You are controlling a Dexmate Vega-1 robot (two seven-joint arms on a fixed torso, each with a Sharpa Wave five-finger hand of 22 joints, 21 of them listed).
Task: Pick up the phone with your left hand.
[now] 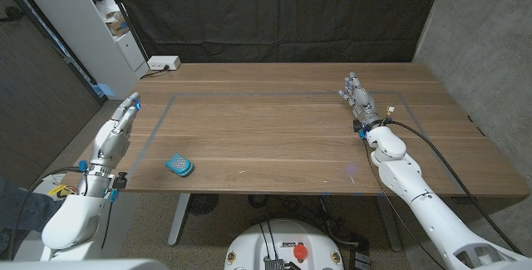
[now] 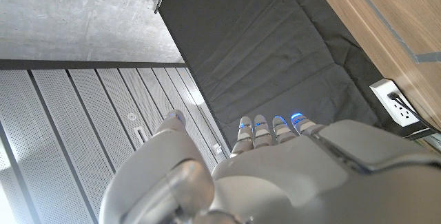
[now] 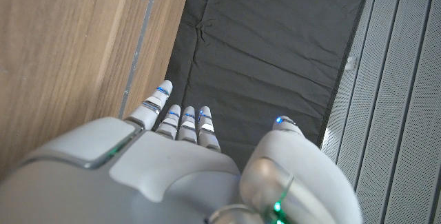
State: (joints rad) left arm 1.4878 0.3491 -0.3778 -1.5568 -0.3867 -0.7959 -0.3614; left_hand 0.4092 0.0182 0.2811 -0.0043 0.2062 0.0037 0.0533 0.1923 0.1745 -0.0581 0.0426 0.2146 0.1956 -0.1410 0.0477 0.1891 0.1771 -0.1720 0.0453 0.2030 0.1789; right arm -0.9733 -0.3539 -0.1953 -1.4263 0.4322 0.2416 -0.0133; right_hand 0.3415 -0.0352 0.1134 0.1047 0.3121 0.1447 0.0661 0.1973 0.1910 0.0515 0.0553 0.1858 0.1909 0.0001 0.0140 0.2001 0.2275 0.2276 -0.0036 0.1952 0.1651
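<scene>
**A:** ok so where's the phone? Task says left hand grabs it.

**B:** Only thing I can spot on the table (image 1: 274, 137) is a small teal object (image 1: 179, 165), sitting to the right of the left hand (image 1: 123, 117) and a bit nearer the robot, close to the front edge. Can't honestly tell if it's a phone, it's tiny in the head view. It's well apart from the hand, nothing touching it.

**A:** And the left hand?

**B:** Empty. It's out at the table's left edge, fingers (image 2: 265, 129) stretched straight and side by side, thumb off to one side. The left wrist view shows the same, with a dark curtain (image 2: 275, 58) past the fingertips and a white power strip (image 2: 394, 103) on the wood beyond them.

**A:** Right hand?

**B:** Right hand (image 1: 359, 97) is way over on the other side of the teal thing, above the table, also holding nothing, fingers extended. Right wrist view backs that up, fingertips (image 3: 180, 122) straight, thumb apart, wood beside it.
</scene>
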